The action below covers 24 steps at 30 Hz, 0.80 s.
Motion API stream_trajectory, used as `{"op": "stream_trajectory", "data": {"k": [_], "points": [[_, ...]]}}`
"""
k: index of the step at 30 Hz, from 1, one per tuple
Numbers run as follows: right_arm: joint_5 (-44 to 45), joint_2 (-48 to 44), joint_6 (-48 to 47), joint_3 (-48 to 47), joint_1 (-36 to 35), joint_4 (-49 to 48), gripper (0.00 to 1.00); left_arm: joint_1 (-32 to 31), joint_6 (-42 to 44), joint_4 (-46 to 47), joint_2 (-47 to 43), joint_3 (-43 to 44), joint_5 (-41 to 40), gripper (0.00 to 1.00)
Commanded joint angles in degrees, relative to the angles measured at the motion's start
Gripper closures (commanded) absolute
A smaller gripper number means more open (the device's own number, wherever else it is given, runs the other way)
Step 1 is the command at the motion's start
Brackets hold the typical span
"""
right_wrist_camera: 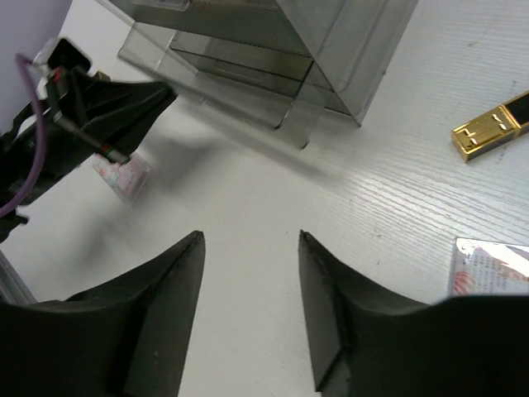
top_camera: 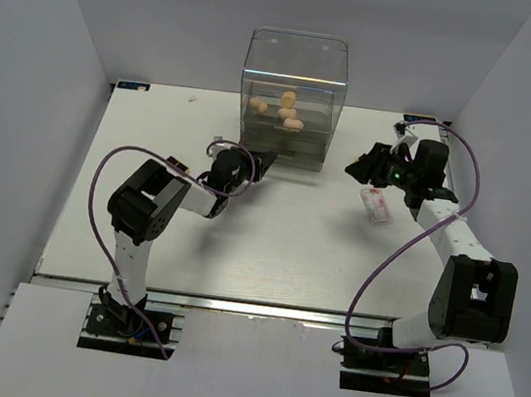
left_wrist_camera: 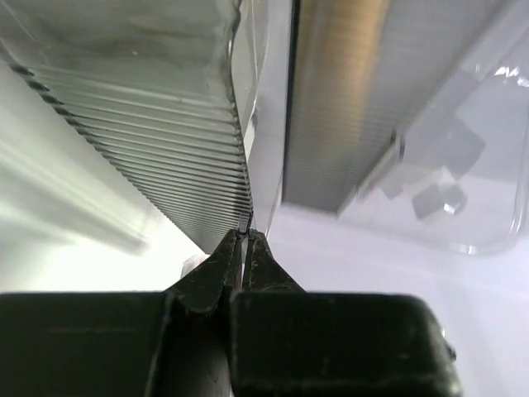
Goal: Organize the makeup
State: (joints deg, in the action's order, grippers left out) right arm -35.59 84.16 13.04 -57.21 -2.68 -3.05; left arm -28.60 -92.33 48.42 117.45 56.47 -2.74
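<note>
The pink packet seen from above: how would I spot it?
Find the tall clear drawer box at the back of the white table. Right of it, near the right arm's claw, lies the packet: flat, pink-white, unlike the round peach sponges inside the box.

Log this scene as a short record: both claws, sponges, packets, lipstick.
left claw: shut, tips against the ribbed front of the drawer box
right claw: open, empty, above the table
sponges: four, inside the drawer box
packet: flat on the table beside the right claw
second packet: on the table by the left claw
lipstick tubes: two seen, lying on the table
</note>
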Motion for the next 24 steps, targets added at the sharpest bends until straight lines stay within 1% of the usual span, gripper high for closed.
{"op": "stream_trajectory", "data": {"k": [1,2,4,6,7,8,9,10,11,12,13,14,15,17,18,19,22,23,24], "points": [[3.3,-0.7,-1.6,-0.6,0.4,0.0,0.43,-1.5,1.7,1.8,-6.6,-5.1,-0.2,0.95],[4.3,-0.2,-2.6,-1.2,0.4,0.8,0.39,-1.7,1.6,2.5,-8.1,-7.4,-0.3,0.95],[7.2,0.2,-5.1,-1.5,0.4,2.7,0.37,-2.6,1.5,2.8,-9.7,-9.5,-0.9,0.96],[9.0,1.0,-7.0,-2.2,0.4,3.0,0.33,-3.1,1.5,2.6,-11.4,-11.6,-1.7,0.96],[10.6,1.4,-8.6,-2.7,0.4,6.3,0.32,-3.2,1.5,2.3,-11.7,-11.9,-1.7,0.95],[11.3,2.7,-9.5,-3.4,0.4,7.5,0.29,-3.2,1.5,2.3,-11.7,-12.0,-1.5,0.95],[12.1,3.3,-10.4,-4.0,0.4,8.7,0.27,-3.1,1.4,2.4,-11.6,-12.1,-1.3,0.92],[14.1,3.8,-11.3,-4.9,0.4,9.7,0.26,-3.1,1.2,2.4,-11.5,-11.7,-0.8,0.89],[14.8,4.8,-12.7,-5.2,0.4,10.8,0.19,-3.2,1.0,2.1,-11.4,-11.4,-0.4,0.82],[16.0,5.0,-13.6,-5.3,0.4,11.2,0.13,-3.2,0.9,1.2,-11.3,-11.1,-0.2,0.66],[18.0,5.5,-15.2,-5.4,0.3,11.5,0.11,-3.1,1.0,1.0,-11.4,-10.6,0.5,0.58],[19.2,6.0,-17.3,-5.5,0.3,12.0,0.11,-3.2,1.2,0.6,-11.5,-10.3,0.7,0.51],[20.6,6.4,-18.3,-5.7,0.3,12.2,0.11,-3.2,1.2,0.4,-11.5,-10.2,1.1,0.42],[24.6,7.9,-20.3,-6.4,0.3,13.0,0.11,-3.1,1.8,-0.1,-12.6,-10.4,1.6,0.37],[25.8,8.7,-22.4,-6.8,0.3,13.9,0.11,-3.2,3.0,-0.8,-13.0,-10.4,1.9,0.36],[27.8,9.5,-23.4,-7.3,0.3,14.6,0.11,-3.2,3.7,-1.5,-13.7,-10.4,2.1,0.28],[31.5,14.3,-26.8,-9.2,0.3,16.8,0.11,-3.2,7.3,-5.6,-16.9,-10.7,2.7,0.24],[32.1,15.1,-27.6,-9.8,0.3,17.2,0.11,-3.1,8.5,-8.5,-19.0,-10.9,4.8,0.23],[32.6,15.7,-28.8,-10.0,0.3,17.2,0.11,-3.2,10.7,-9.9,-20.2,-11.1,4.8,0.22]]}}
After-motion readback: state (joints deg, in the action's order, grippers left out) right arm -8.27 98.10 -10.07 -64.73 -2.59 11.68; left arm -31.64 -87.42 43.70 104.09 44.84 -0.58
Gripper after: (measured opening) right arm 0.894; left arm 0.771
